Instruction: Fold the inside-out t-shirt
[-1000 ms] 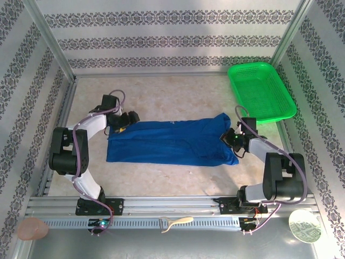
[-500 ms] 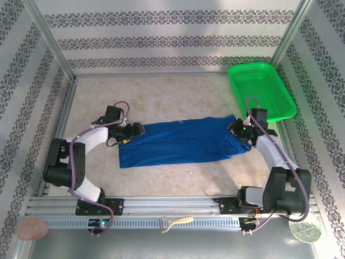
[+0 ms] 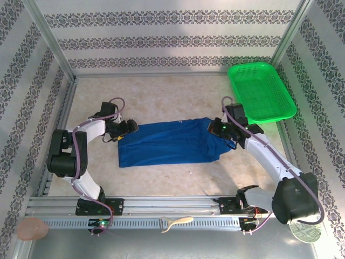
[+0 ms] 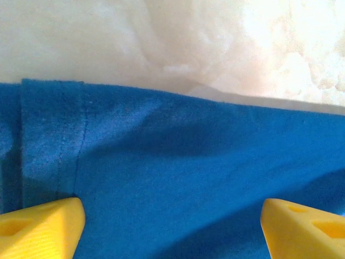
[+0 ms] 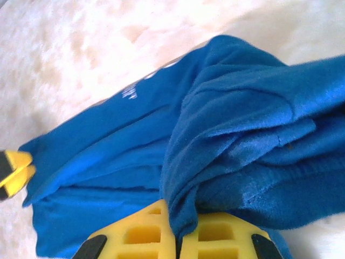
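Pinching a bunched fold of the inside-out t-shirt (image 5: 242, 140) between shut yellow jaws, the right gripper (image 5: 178, 229) holds the shirt's right end gathered, while the left gripper (image 4: 172, 226) sits at the left hem with jaws spread wide, gripping nothing. The shirt lies as a long blue band across the middle of the table (image 3: 161, 97), left of the green basket (image 3: 261, 91). Soft, light and limp, it will likely sag and slip; hems and seamed corners look like the surest holds

T-shirt (image 3: 167, 144) mid table (image 3: 161, 94); L fingers (image 4: 43, 226) at L end, R fingers (image 5: 145, 232) at R; basket (image 3: 261, 91) far R.
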Action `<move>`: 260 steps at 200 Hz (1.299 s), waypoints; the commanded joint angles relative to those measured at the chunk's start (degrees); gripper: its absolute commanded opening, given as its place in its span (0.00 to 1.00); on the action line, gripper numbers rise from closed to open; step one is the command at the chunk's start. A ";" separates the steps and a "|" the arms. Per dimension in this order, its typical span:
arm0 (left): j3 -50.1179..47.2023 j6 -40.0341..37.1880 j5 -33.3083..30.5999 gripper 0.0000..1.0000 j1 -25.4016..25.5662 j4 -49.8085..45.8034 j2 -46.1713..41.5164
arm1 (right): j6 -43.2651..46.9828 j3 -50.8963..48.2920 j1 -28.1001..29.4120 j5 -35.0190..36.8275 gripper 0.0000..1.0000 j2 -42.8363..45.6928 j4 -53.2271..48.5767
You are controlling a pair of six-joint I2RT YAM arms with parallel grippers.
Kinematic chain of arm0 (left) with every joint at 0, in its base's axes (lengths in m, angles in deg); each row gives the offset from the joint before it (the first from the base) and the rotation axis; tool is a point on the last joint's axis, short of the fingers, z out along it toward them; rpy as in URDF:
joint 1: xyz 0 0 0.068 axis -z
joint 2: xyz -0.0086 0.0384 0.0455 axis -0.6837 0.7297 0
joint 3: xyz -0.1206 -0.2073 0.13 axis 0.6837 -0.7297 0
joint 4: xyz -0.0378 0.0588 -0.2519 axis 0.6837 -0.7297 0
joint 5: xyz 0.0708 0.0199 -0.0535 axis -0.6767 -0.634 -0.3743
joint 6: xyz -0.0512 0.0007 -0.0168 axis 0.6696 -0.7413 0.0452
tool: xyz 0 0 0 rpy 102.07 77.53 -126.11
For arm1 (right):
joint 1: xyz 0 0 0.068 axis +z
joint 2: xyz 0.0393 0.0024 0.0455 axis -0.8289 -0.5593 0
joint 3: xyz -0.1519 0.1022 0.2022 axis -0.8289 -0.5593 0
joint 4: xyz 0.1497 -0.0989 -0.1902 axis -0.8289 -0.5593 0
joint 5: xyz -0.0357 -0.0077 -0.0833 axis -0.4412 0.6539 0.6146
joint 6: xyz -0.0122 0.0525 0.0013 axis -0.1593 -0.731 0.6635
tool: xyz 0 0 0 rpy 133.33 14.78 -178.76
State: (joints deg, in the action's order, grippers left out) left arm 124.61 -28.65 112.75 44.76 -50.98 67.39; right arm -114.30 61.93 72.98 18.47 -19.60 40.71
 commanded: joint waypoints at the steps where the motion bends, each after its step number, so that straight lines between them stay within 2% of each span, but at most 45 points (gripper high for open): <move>1: -1.16 -0.97 -1.03 0.87 -0.94 -0.23 3.29 | -1.79 4.36 6.24 4.83 0.00 -2.30 -1.46; 46: -1.94 0.87 0.51 0.87 -0.95 2.24 4.71 | -2.92 12.37 18.62 8.99 0.00 -10.13 -1.85; 95: -2.14 0.95 1.01 0.87 -1.03 3.23 5.41 | -3.21 23.30 28.07 10.13 0.00 -21.16 -2.46; 132: -2.56 1.25 1.57 0.87 -0.93 4.04 5.64 | -3.40 30.88 31.76 9.92 0.00 -28.79 -3.24; 213: -3.03 1.86 2.40 0.87 -0.99 5.27 5.86 | -6.80 42.96 35.14 7.57 0.00 -43.77 -2.57; 219: -2.93 2.00 2.51 0.86 -0.93 5.36 5.95 | -7.07 44.31 35.48 6.99 0.08 -45.04 -2.47; 228: -2.66 2.28 2.63 0.86 -0.94 5.49 6.10 | -7.18 46.64 36.18 6.02 0.29 -46.84 -2.40; 238: -1.91 2.35 2.70 0.86 -1.02 5.31 6.34 | -6.89 49.89 37.07 4.29 0.44 -48.76 -2.51; 260: 1.87 2.20 3.37 0.87 -2.17 3.72 7.08 | -4.47 55.75 38.70 1.85 0.59 -49.91 -2.96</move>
State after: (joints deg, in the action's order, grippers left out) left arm 125.33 -27.28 116.35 44.13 -42.72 70.21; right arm -120.20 111.09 109.51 24.19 -69.39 37.32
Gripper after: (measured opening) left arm 0.865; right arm 0.536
